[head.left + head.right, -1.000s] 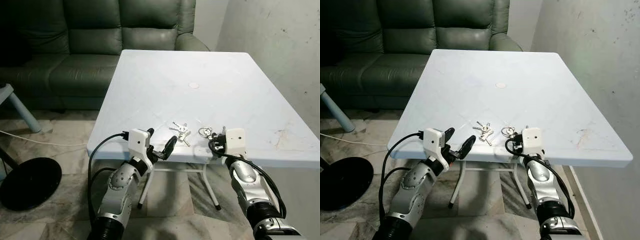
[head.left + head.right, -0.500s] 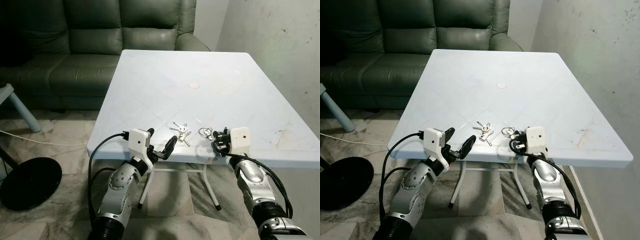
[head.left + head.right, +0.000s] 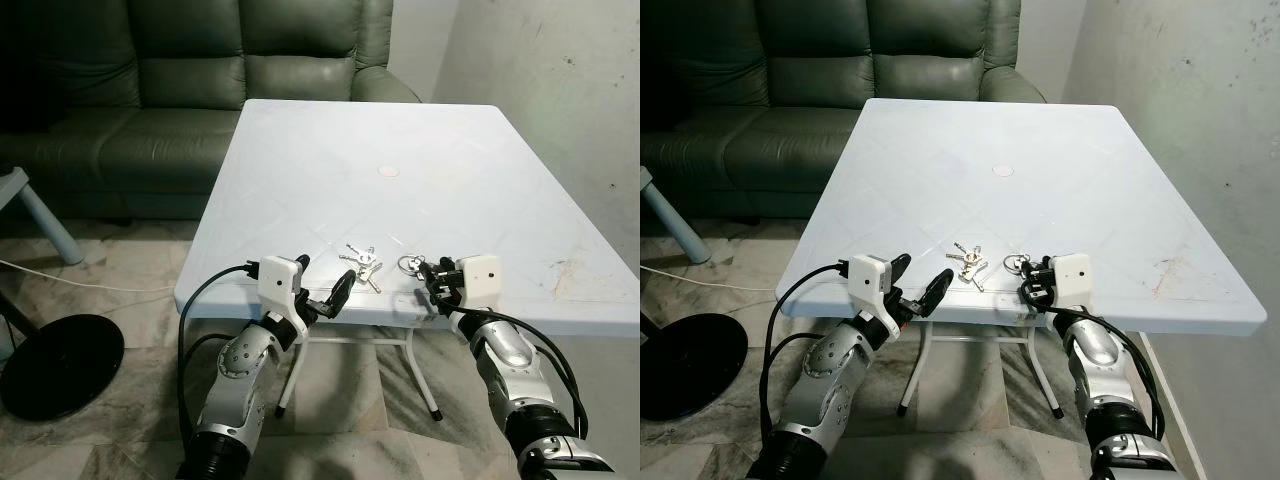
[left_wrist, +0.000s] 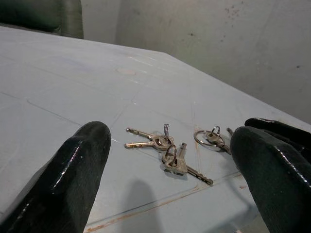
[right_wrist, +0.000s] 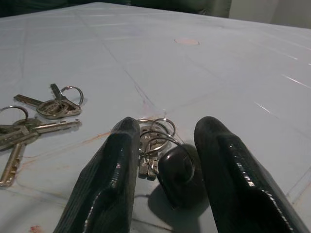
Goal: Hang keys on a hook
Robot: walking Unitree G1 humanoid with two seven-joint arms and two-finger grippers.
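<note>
Keys: two separate sets lie flat on the white table [image 3: 470,170], close to its near edge. Loose bunch of silver keys [image 3: 362,264] is spread out between the two arms. Second set, a ringed key bunch with a dark fob [image 5: 176,167], lies just beside it toward the robot's right.

Right tool [image 5: 163,160]: fingers apart, straddling the ringed bunch, one black finger [image 5: 109,170] on each side of the rings and fob. Fingertips rest at table level. Not clamped; gaps are visible between the finger faces and the fob. In the head views this tool [image 3: 432,285] sits over the table's near edge, at the ringed set.

Left tool [image 3: 325,297]: released, fingers spread wide, held level with the table's near edge and short of the loose keys. In its wrist view the loose keys [image 4: 165,150] lie between the two fingertips [image 4: 73,170], well apart from them; the ringed set [image 4: 210,138] is further along.

Surroundings: dark green sofa [image 3: 190,90] behind the table; marble-pattern floor [image 3: 110,280]; black round base [image 3: 55,365] on the floor at the robot's left; small round mark [image 3: 388,171] at mid-table.
</note>
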